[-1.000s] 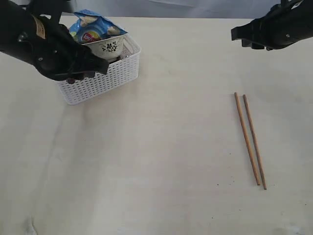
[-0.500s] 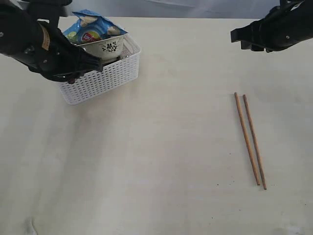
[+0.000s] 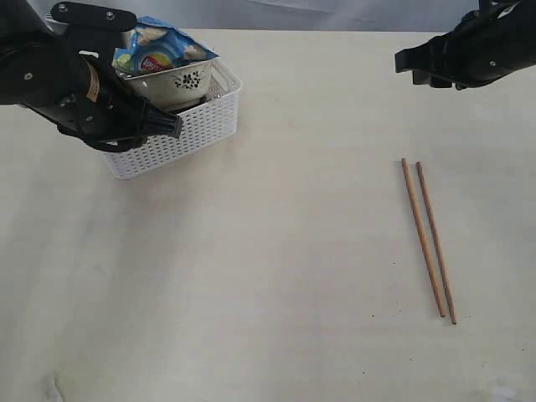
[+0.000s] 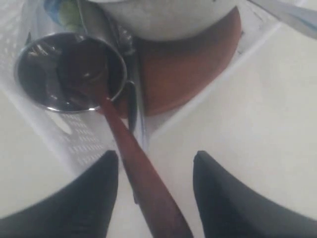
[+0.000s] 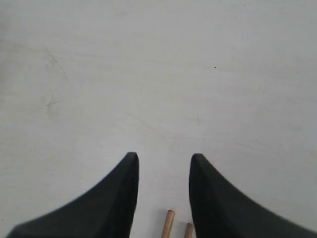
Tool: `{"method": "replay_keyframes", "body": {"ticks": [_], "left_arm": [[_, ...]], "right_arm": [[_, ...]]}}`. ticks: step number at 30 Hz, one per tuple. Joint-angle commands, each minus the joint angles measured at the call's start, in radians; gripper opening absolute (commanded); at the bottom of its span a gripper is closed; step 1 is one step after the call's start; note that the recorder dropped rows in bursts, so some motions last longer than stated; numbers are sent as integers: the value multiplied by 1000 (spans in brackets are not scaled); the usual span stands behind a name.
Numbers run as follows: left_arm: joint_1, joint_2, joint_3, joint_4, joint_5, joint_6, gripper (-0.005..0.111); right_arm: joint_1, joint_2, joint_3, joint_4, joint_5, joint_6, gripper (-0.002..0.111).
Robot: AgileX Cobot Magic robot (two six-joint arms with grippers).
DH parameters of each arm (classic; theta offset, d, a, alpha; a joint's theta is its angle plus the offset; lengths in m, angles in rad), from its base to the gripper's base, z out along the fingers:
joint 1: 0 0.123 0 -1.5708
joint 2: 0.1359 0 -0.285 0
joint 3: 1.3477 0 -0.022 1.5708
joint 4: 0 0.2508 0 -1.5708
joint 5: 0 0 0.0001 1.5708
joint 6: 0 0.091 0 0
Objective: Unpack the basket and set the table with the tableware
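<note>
While the left arm sits low over the basket (image 3: pixel 197 134) at the far left of the bench (image 3: pixel 276 276), the left fingers (image 4: pixel 74 198) are spread and straddle the handle of the dark red spoon (image 4: pixel 131 158). A pale gap shows on both sides, so no pinch. The spoon's bowl end rests inside the steel cup (image 4: pixel 29 84), and the handle slants out across the basket's lattice wall. Beside the cup is a thin metal utensil (image 4: pixel 132 96), can't tell which kind, then the reddish-brown plate (image 4: pixel 193 74). The cream floral bowl (image 3: pixel 177 81) sits partly over the plate. A blue chip bag (image 3: pixel 159 48) lies against the bowl's far rim. All of that is in the basket. The chopsticks (image 3: pixel 427 239) are out on the bench, right side, lying side by side and nearly parallel, well apart from the basket. The right arm is up at the far right edge, right fingers (image 5: pixel 111 203) spread with nothing held between them and mostly bare bench below. Two chopstick ends show low in the gap in the right wrist view.
</note>
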Motion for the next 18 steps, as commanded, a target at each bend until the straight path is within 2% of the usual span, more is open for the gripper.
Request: {"method": "replay_keyframes", "body": {"ticks": [1, 5, 12, 18], "left_arm": [[-5, -1, 2, 8, -4, -10, 44], [-5, -1, 2, 8, -4, -10, 40], [-5, -1, 2, 11, -4, -10, 22], [-5, -1, 2, 15, -4, -10, 22]], "right_arm": [[-5, 4, -1, -1, -2, -2, 34], [-5, 4, -1, -1, -2, -2, 34], [-5, 4, -1, -1, -2, -2, 34], [-5, 4, -1, 3, -2, -2, 34]]}}
